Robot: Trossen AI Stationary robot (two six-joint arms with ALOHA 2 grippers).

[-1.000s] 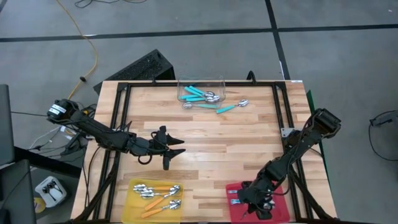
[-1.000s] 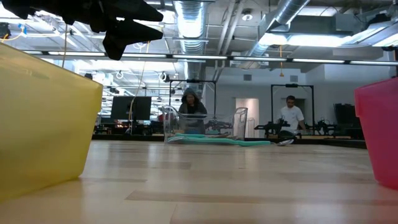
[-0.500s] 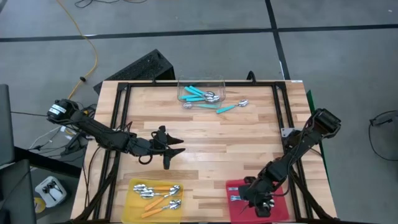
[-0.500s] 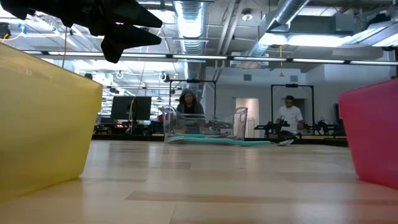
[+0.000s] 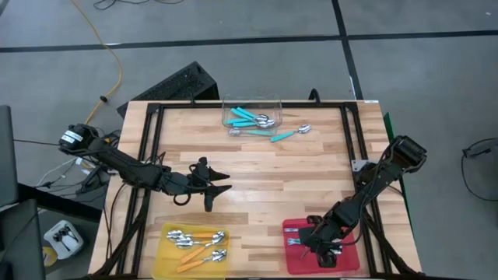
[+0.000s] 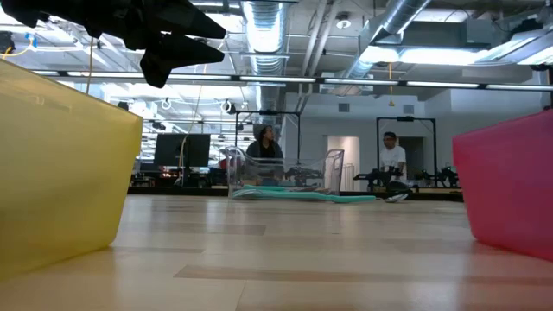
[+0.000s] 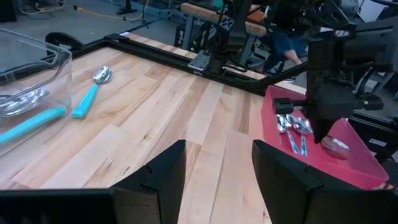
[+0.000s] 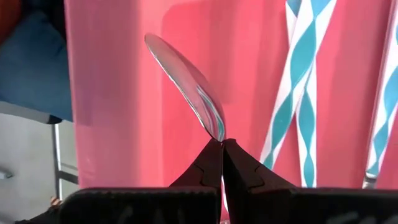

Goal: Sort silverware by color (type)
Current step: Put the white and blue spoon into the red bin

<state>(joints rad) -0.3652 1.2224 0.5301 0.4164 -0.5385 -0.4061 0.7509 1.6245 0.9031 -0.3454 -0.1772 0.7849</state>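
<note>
Orange spoons [image 5: 194, 241] sit in your yellow tray [image 5: 165, 260]; your right gripper [image 5: 323, 250], fingers clenched on a silver spoon [image 8: 186, 82], hangs over the red tray [image 5: 350, 260]. Teal spoons [image 5: 257, 120] remain by the tub [image 5: 250, 103]; left gripper [image 5: 218, 188] spread, empty.

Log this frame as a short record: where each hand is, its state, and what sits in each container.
left hand: open, above bare table mid-left, holding nothing
right hand: shut on a spoon, over the red tray
red tray contents: spoons with teal-and-white striped handles
yellow tray: orange-handled spoons
clear tub: teal-handled spoons
loose on table: one teal-handled spoon beside the tub
</note>
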